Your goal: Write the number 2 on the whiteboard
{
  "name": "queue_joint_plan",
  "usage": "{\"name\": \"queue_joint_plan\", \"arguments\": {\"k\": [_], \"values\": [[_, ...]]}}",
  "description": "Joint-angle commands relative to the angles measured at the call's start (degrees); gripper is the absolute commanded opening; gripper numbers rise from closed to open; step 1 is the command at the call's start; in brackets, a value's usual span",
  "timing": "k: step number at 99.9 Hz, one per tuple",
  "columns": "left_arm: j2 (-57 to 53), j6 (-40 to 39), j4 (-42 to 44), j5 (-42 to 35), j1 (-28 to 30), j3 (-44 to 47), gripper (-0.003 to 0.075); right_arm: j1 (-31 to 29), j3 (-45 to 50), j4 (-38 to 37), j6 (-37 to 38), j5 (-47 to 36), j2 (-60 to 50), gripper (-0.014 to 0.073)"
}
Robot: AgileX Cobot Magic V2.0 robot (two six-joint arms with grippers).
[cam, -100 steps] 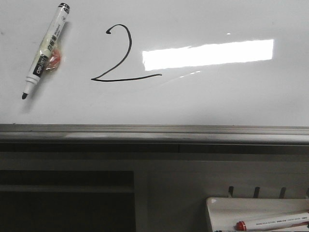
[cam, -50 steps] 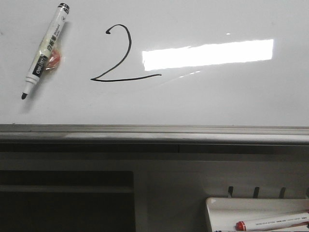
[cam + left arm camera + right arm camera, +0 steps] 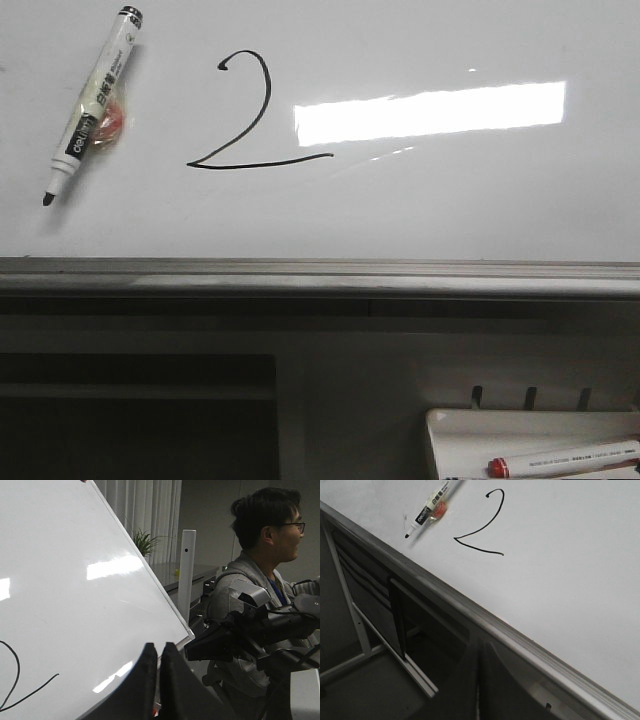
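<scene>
Whiteboard: one board (image 3: 450, 210) fills my front feed, glossy, with one bright rectangular glare and a grey rail along its lower edge; in the left wrist feed its corner edge sits just above the fingertips.
Person: I count one, in glasses (image 3: 260, 580), well beyond the left jaws, off past the board's corner.
Tray: one small white tray (image 3: 470, 430) below the rail, far from both jaws.
Number 2: one black digit (image 3: 245, 115) on the board, hooked top, long flat base; in the right wrist feed it lies well ahead of the jaws, past the rail.
Markers: I see two. One black-tipped marker (image 3: 90, 100), uncapped, lies tilted on the board just beside the 2, held by neither arm. One red-capped marker (image 3: 565, 459) lies in the tray.
Left gripper: (image 3: 159, 655) clenched, fingers pressed together, nothing between them.
Right gripper: (image 3: 479, 655) also clenched on nothing, dark fingers meeting below the rail.
</scene>
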Motion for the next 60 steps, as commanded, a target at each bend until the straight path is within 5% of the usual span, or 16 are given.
{"name": "queue_joint_plan", "arguments": {"k": [1,23,30,41,55,60], "values": [[0.43,0.16,-1.1,0.1,0.14,-1.4,-0.002,0.02,-1.19,0.38,-0.12,-1.98,0.11,-0.0071],[0.43,0.55,-1.29,4.77,0.14,-1.4,-0.002,0.02,-1.19,0.38,-0.12,-1.98,0.11,-0.0071],[0.43,6.27,-6.33,5.61,0.14,-1.4,-0.002,0.02,-1.19,0.38,-0.12,-1.98,0.11,-0.0071],[0.43,38.87,-26.92,9.13,0.14,-1.4,-0.002,0.02,-1.19,0.38,-0.12,-1.98,0.11,-0.0071],[0.43,98.39,-78.45,13.92,0.44,-1.4,-0.002,0.02,-1.19,0.38,-0.12,-1.98,0.11,-0.0071],[0.33,112.12,-91.27,16.08,1.61,-1.4,-0.002,0.02,-1.19,0.38,-0.12,-1.98,0.11,-0.0071]]}}
